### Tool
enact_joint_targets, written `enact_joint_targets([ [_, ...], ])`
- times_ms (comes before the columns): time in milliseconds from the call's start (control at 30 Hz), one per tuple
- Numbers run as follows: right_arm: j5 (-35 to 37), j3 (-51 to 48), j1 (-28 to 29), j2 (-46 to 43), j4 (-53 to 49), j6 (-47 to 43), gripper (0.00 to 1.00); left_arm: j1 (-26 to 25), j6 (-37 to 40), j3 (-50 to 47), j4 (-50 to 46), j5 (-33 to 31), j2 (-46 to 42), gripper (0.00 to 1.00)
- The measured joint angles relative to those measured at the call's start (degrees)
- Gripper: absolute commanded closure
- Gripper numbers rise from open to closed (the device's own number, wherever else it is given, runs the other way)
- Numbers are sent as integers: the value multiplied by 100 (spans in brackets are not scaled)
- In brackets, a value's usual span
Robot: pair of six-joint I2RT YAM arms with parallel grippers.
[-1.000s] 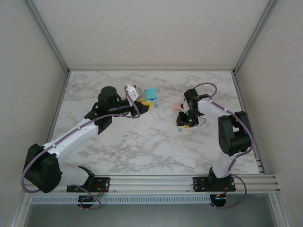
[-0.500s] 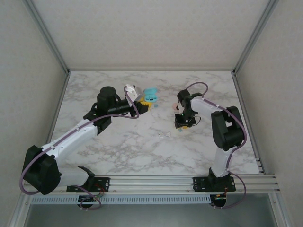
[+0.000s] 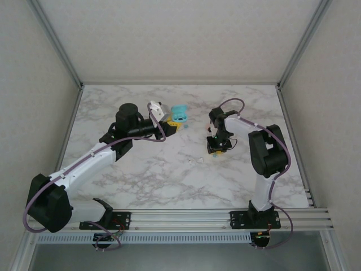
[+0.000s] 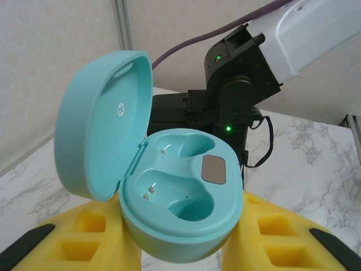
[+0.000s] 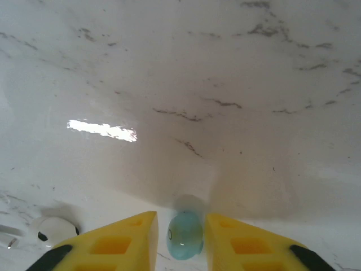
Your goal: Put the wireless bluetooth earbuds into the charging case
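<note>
My left gripper (image 3: 172, 124) is shut on a teal charging case (image 4: 180, 209), gripped low on its body between the yellow fingers (image 4: 84, 237). The lid (image 4: 104, 118) stands open, and both earbud wells are bare. The same case (image 3: 179, 114) sits just above centre in the top view. My right gripper (image 3: 216, 151) points down at the table. In the right wrist view a teal earbud (image 5: 185, 234) lies on the marble between its fingers (image 5: 121, 243), with a thin gap on each side, and a white earbud (image 5: 54, 228) lies to the left.
The marble table (image 3: 169, 175) has metal frame posts at its left and right edges and a wall behind. Small pale bits (image 3: 195, 161) lie near the middle. The right arm's black wrist (image 4: 231, 101) is close behind the open case.
The right arm has folded in and shifted left, bringing its wrist down over the teal earbud, and its jaws have narrowed. The left arm and the case have not moved.
</note>
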Motion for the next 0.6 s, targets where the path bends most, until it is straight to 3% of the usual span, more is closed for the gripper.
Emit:
enact_joint_targets([
  [600,111,11,26,83,-20,7,80,0,0,0,-2,0,0,76],
])
